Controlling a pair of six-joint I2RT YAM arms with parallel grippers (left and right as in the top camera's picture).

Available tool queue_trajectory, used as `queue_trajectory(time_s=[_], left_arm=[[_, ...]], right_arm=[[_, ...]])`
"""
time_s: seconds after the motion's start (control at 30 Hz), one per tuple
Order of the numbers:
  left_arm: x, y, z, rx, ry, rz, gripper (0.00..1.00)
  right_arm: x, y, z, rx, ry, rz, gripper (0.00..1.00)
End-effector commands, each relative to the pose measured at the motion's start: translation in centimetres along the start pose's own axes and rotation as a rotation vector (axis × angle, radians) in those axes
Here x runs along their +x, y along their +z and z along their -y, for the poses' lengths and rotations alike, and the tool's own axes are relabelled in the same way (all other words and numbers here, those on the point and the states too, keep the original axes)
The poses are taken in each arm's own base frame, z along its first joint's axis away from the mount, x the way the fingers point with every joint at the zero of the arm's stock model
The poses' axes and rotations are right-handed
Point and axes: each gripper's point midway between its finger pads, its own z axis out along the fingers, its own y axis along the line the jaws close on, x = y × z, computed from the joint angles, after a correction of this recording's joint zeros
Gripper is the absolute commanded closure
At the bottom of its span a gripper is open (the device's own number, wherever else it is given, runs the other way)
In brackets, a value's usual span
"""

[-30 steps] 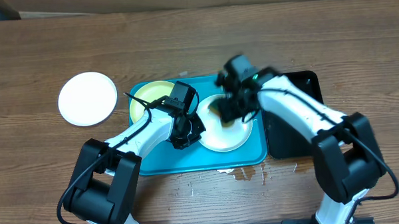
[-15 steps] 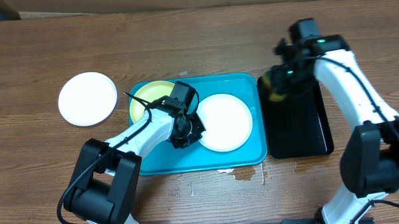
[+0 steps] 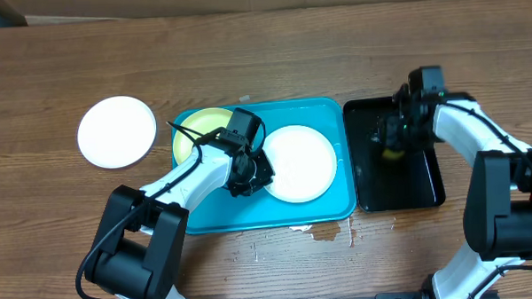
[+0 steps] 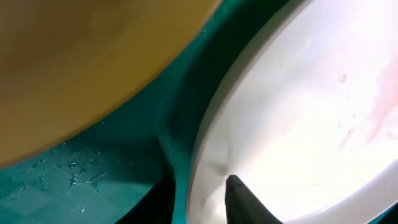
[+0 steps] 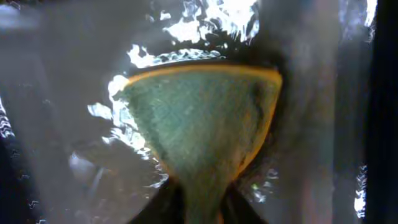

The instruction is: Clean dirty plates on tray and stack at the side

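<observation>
Overhead, the left gripper [image 3: 247, 179] is open around the white plate's rim on the tray [image 3: 339, 205]. The right gripper [image 3: 392, 145] clasps a sponge [image 5: 199, 118] over the black tray [image 3: 422, 184]. Next, probably: release it into the black tray.

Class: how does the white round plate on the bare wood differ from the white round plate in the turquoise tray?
The white round plate on the wood lies alone, untouched; in the turquoise plastic tray, the other white round plate has the left gripper at its rim. The tray plate shows a faint pink smear; the wood plate looks clean. Both lie flat, alike in size.
</observation>
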Motion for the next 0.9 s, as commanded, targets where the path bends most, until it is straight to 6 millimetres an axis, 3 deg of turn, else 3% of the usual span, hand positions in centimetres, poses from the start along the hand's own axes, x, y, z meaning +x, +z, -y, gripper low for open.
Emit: queue_trajectory(time_s=[0.0, 0.13, 0.3, 0.33, 0.43, 0.57, 0.67, 0.77, 0.87], left_arm=[[-0.1, 0.8, -1.6, -0.06, 0.014, 0.005, 0.64], [-0.1, 0.8, -1.6, -0.062, 0.03, 0.002, 0.57], [0.0, 0.8, -1.7, -0.065, 0.036, 0.0, 0.54], [0.0, 0.8, -1.7, -0.066, 0.038, -0.001, 0.54], [0.0, 0.8, -1.8, -0.068, 0.049, -0.003, 0.54], [0.2, 0.8, -2.0, -0.076, 0.046, -0.011, 0.56], [0.3, 0.8, -1.8, -0.077, 0.058, -0.01, 0.6], [0.5, 1.0, -1.5, -0.077, 0.085, -0.003, 0.58], [0.7, 1.1, -1.0, -0.071, 0.119, 0.006, 0.56]], right_arm=[[-0.3, -0.7, -0.2, 0.0, -0.005, 0.023, 0.73], [-1.7, -2.8, -1.1, -0.038, 0.011, 0.02, 0.68], [-5.0, -7.0, -1.3, -0.044, 0.044, 0.076, 0.65], [-5.6, -7.7, -1.1, -0.044, 0.051, 0.089, 0.6], [-6.7, -9.4, 0.0, -0.038, 0.097, 0.114, 0.5], [-6.8, -9.9, 1.9, -0.027, 0.142, 0.117, 0.2], [-7.0, -10.1, 3.5, -0.02, 0.179, 0.127, 0.14], [-7.4, -10.4, 5.4, -0.01, 0.221, 0.154, 0.0], [-7.2, -10.7, 7.3, 0.0, 0.265, 0.157, 0.0]])
